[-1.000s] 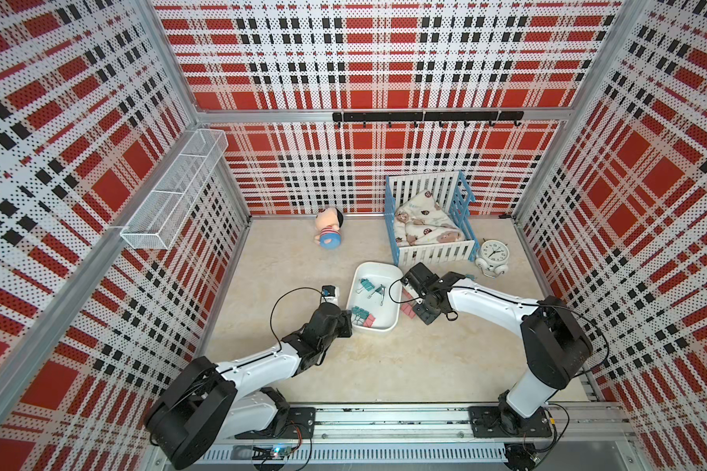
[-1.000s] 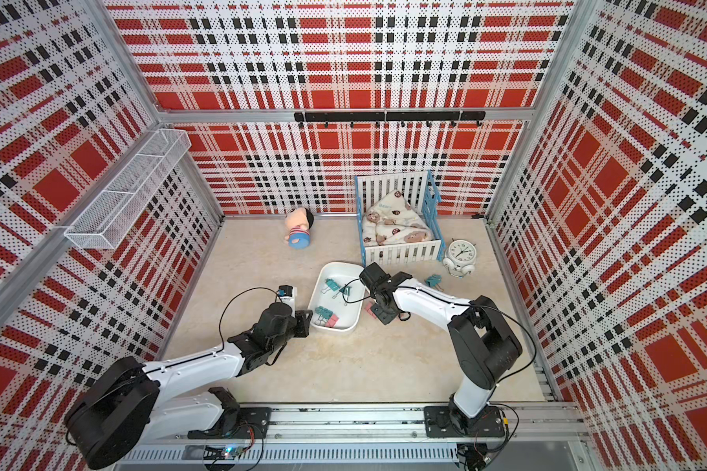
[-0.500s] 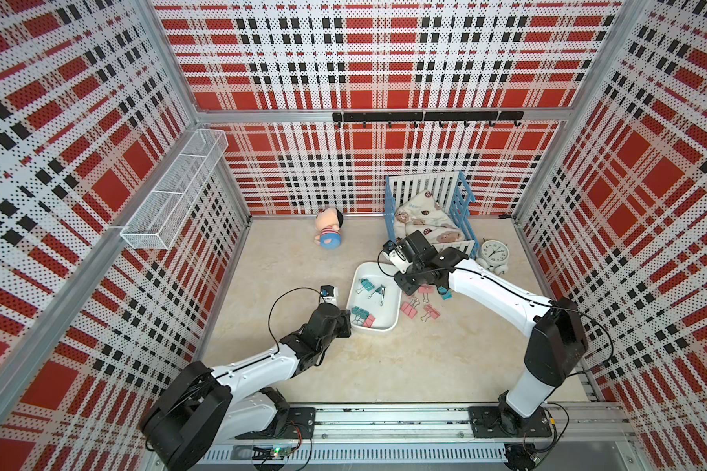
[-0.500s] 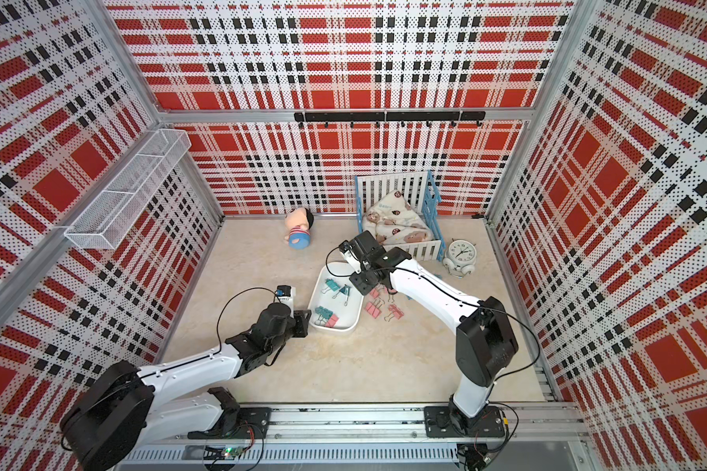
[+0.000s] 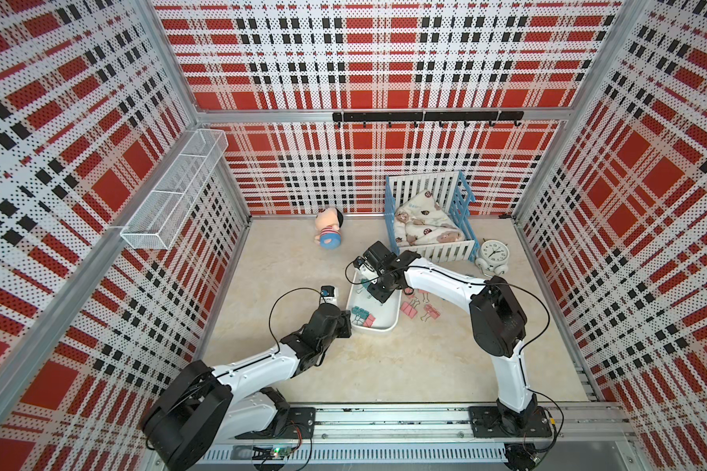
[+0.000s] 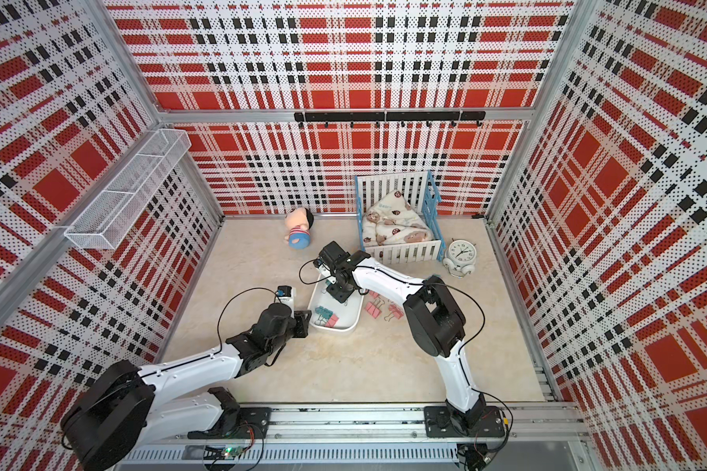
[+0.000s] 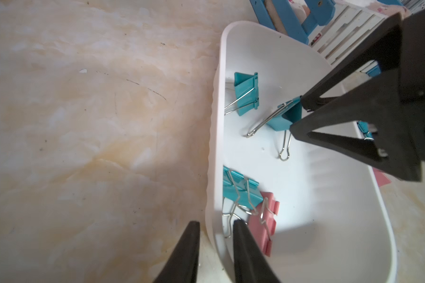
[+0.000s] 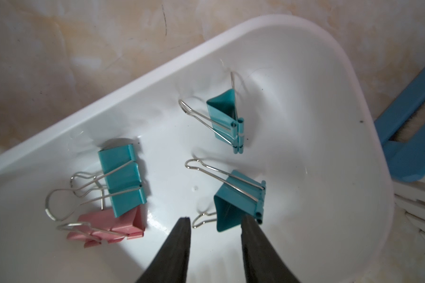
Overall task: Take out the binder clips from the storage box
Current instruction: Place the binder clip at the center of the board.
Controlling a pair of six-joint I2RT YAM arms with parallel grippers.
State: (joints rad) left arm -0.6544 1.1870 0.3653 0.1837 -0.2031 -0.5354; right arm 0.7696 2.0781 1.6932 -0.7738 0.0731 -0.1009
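The storage box (image 5: 385,315) (image 6: 354,321) is a shallow white tub in the middle of the floor. Inside it lie three teal binder clips (image 8: 225,122) (image 8: 238,198) (image 8: 122,178) and a pink one (image 8: 113,226). My right gripper (image 8: 216,218) (image 5: 379,295) hangs open inside the box; the nearest teal clip lies at one fingertip, not gripped. My left gripper (image 7: 216,222) (image 5: 350,322) is part open astride the box's near wall, one finger inside and one outside. Pink binder clips (image 5: 409,308) (image 6: 394,312) lie on the floor just right of the box.
A white-and-blue toy crib (image 5: 429,220) with a blanket stands behind the box, close to my right arm. A white alarm clock (image 5: 494,255) sits beside it. A doll (image 5: 328,233) lies at the back. A wire-mesh basket (image 5: 176,191) hangs on the left wall.
My right gripper has moved from the floor right of the box, where pink clips now lie, up and back over the box, and its jaws have opened. The left arm has not moved.
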